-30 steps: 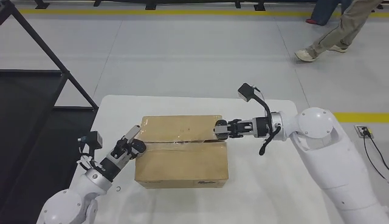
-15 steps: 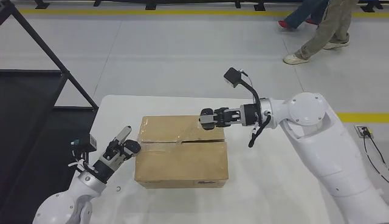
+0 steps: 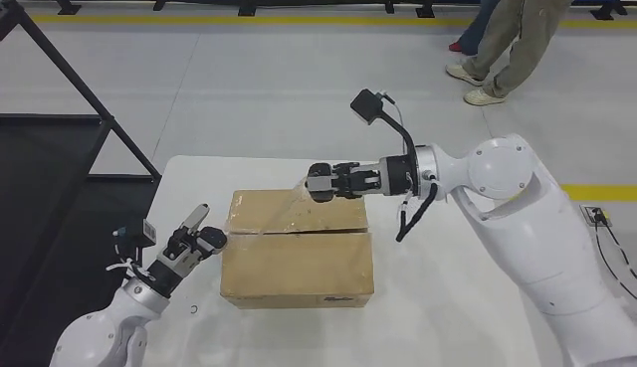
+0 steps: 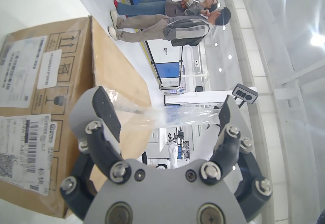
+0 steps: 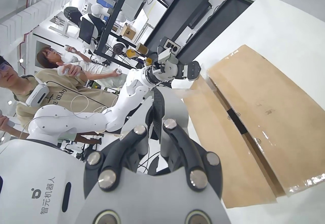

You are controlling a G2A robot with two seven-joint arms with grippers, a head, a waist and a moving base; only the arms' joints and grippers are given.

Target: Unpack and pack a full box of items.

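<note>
Cardboard box (image 3: pixel 299 263) sits on the white desk (image 3: pixel 428 307), flaps down, a gap along its top seam. Right tool (image 3: pixel 317 181) hangs over the box's far edge, pinched on a strip of clear tape (image 4: pixel 177 114) that runs down to the box top. Left tool (image 3: pixel 206 224) is just beside the box's left end, fingers spread.

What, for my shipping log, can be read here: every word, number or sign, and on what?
Box end: handling pictograms, one a pair of up arrows; no words legible.
White labels: print too small to read.
Barcode label: bars plain, A49 017 and 2C readable, most other characters blurred.
</note>
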